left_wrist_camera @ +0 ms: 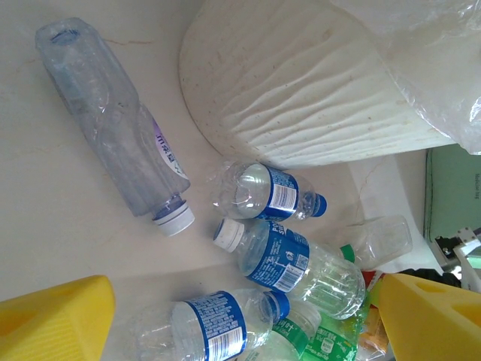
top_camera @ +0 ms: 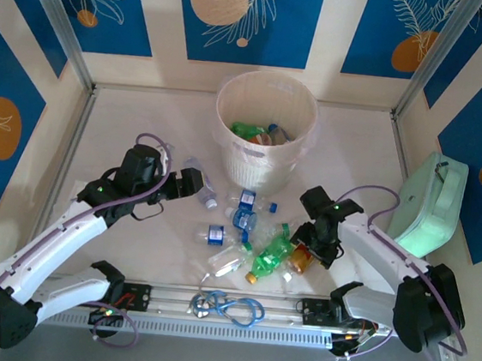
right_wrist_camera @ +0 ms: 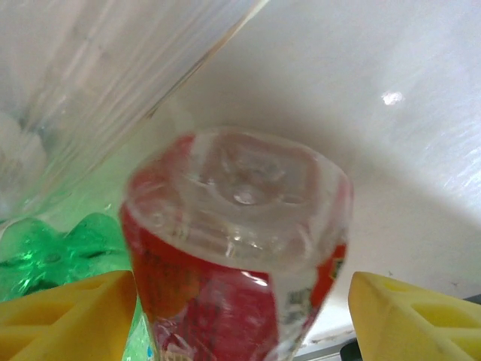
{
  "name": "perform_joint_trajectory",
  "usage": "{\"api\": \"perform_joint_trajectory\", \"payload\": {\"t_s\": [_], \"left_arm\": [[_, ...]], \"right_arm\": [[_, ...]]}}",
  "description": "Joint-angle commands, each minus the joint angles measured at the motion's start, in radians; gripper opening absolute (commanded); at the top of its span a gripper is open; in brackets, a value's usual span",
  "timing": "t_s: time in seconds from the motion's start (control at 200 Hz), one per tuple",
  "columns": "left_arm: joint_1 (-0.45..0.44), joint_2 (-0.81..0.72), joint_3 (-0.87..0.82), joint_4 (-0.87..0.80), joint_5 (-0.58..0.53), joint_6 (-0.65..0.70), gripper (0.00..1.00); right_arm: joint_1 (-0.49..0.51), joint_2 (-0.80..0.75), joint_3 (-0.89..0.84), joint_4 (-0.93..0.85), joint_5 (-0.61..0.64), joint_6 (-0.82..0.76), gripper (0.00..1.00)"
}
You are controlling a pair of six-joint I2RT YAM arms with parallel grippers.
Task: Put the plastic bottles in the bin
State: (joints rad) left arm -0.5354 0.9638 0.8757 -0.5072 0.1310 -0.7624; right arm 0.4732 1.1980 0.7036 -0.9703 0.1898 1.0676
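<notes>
A grasp is being set up: the red bottle (right_wrist_camera: 233, 226) is straddled by the wide fingers (right_wrist_camera: 68, 320) of the right gripper (right_wrist_camera: 240, 297), the left gripper (left_wrist_camera: 244, 289) is likewise held wide, and closing is called for before the bin (top_camera: 264, 161) is approached.

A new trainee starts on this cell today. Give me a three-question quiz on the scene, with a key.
1. True or false: the cream ribbed bin already holds some bottles.
2. The bottle between the fingers of the right gripper is: A, green; B, red-labelled; C, blue-labelled.
3. In the left wrist view, what colour is the cap of the long clear bottle at upper left?

Key: 1, true. 2, B: the red-labelled bottle. 3, white.
</notes>
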Motion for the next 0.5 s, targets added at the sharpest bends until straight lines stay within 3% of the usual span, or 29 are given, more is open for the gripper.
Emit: {"api": "perform_joint_trajectory", "payload": {"t_s": [0.0,0.325,0.495], "left_arm": [[-0.008,-0.012,-0.013,0.025,0.021,-0.011,0.9],[-0.008,-0.018,-0.027,0.019,0.015,-0.008,0.9],[-0.008,-0.02,-0.043,0.025,0.013,-0.012,0.9]], "right_arm": [[-0.009,0.033,0.011,0.014,-0.015,-0.028,0.75],[-0.031,0.092,-0.001,0.059,-0.024,-0.042,0.7],[-0.035,0.089,-0.002,0.056,-0.02,-0.043,0.61]]}}
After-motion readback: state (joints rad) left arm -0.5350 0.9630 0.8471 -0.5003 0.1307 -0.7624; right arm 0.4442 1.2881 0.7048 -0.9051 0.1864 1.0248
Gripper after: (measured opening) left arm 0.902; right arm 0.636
